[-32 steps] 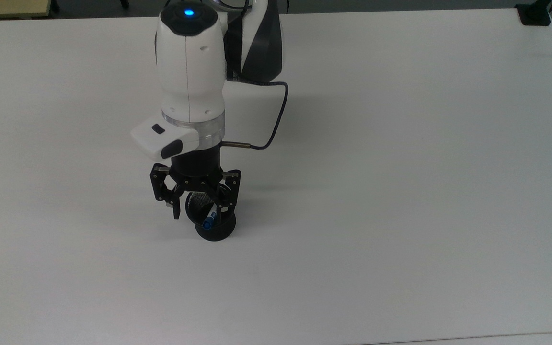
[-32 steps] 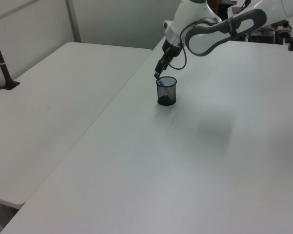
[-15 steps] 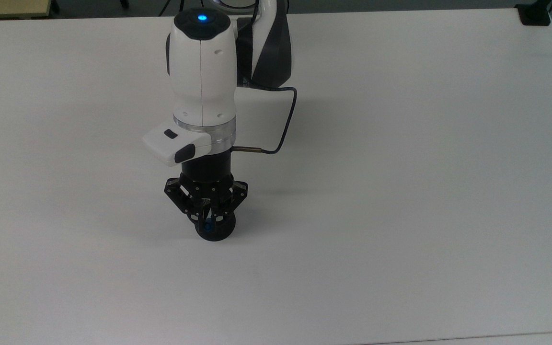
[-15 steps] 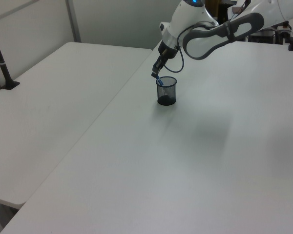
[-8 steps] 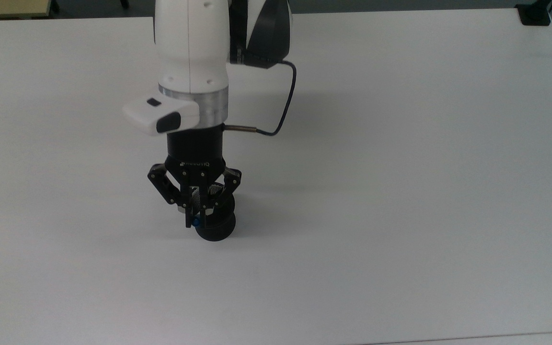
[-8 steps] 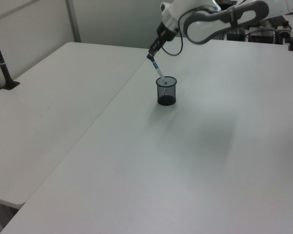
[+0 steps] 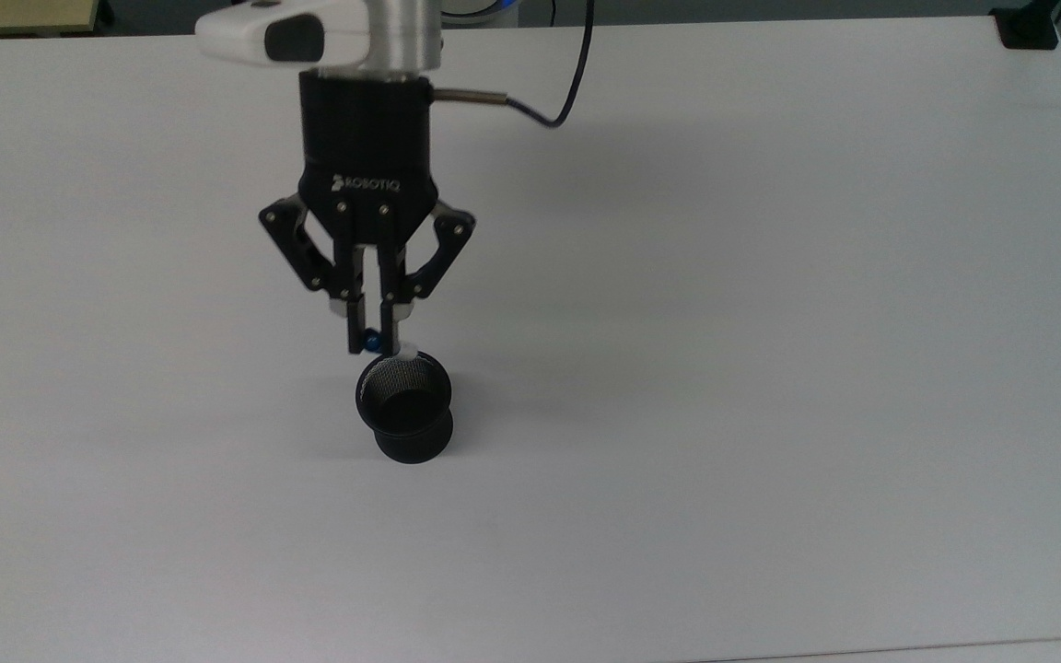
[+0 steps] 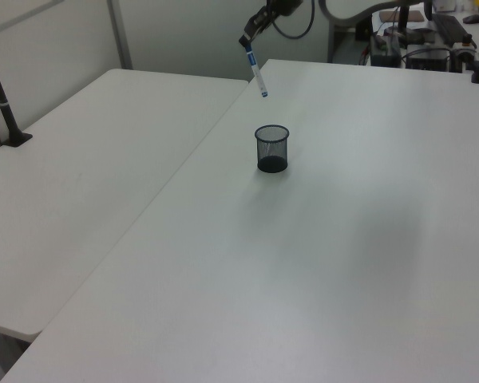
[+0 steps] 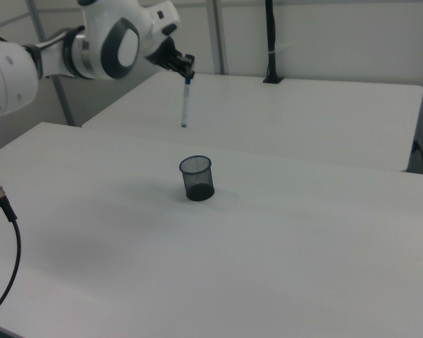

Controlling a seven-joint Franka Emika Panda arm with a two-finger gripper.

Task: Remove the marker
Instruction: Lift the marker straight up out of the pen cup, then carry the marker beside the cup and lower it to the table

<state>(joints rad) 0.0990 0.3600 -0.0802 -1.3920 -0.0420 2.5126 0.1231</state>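
My gripper (image 7: 372,343) (image 8: 247,40) (image 9: 187,75) is shut on the blue cap end of the marker (image 8: 257,71) (image 9: 185,104). The white-barrelled pen hangs nearly upright in the air, its lower tip well above the rim of the black mesh cup (image 7: 402,407) (image 8: 271,148) (image 9: 197,177). In the top view just the marker's blue cap (image 7: 371,343) and a bit of white show between the fingertips, right behind the cup's rim. The cup stands upright on the white table (image 7: 770,322) with nothing in it.
A second white table (image 8: 80,167) (image 9: 303,113) adjoins this one along a seam. A black clamp post (image 8: 1,96) (image 9: 270,42) stands on that second table. A dark cable (image 9: 3,246) hangs at the right view's left edge.
The gripper shut on the marker inside the cup, then rose with it. The marker went from leaning in the cup to hanging wholly above it. The cup stayed in place.
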